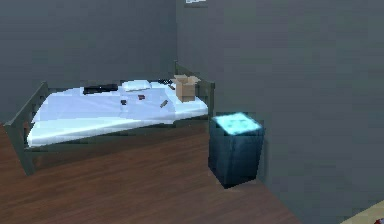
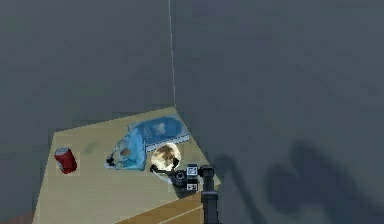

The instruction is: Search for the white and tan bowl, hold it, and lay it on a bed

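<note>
dark wooden floor (image 1: 120,180) is lying closest in the forward view, and on it a dark box (image 1: 236,148) with a pale top is standing by the grey wall (image 1: 300,70). farther back a bed (image 1: 80,110) with a white sheet is sitting in the corner, carrying a cardboard box (image 1: 185,87) and some bits too small to name.

in the arm side view, the arm (image 2: 210,205) is rising from the bottom edge and the pincer (image 2: 165,168) is sitting right at a round white and tan bowl (image 2: 163,153). the bowl is resting on a tan bench (image 2: 90,195), just beside a flat blue thing (image 2: 158,130), with a red can (image 2: 65,160) well apart toward the view's left. since the bowl is lying on the bench at the fingers, i cannot tell how the pincer is set or whether it is gripping anything.

to my eye the grasp is the step in hand. the next move is calling for a sure hold and a straight lift off the bench, then a turn and a drive over to the bed.

forward view is offering the bed and the way to it; arm side view is offering the bowl, the bench and the pincer.
</note>
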{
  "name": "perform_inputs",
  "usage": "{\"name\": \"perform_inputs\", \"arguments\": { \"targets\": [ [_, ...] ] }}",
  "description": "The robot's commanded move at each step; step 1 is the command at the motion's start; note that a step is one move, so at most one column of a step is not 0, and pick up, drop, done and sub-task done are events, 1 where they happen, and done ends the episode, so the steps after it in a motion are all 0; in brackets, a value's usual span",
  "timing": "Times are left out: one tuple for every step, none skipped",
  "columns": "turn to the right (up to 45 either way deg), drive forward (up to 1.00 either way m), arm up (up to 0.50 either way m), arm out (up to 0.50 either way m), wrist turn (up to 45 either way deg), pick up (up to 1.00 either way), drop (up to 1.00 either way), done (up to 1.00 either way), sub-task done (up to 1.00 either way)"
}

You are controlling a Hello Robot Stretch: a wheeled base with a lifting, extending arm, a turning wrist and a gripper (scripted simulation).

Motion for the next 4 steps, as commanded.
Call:
{"name": "perform_inputs", "arguments": {
  "targets": [
    [0.0, 0.0, 0.0, 0.0, 0.0, 1.0, 0.0, 0.0, 0.0],
    [0.0, 0.0, 0.1, 0.0, 0.0, 0.0, 0.0, 0.0, 0.0],
    [0.0, 0.0, 0.26, 0.0, 0.0, 0.0, 0.0, 0.0, 0.0],
    [0.0, 0.0, 0.0, 0.0, -45.0, 0.0, 0.0, 0.0, 0.0]
  ]
}}
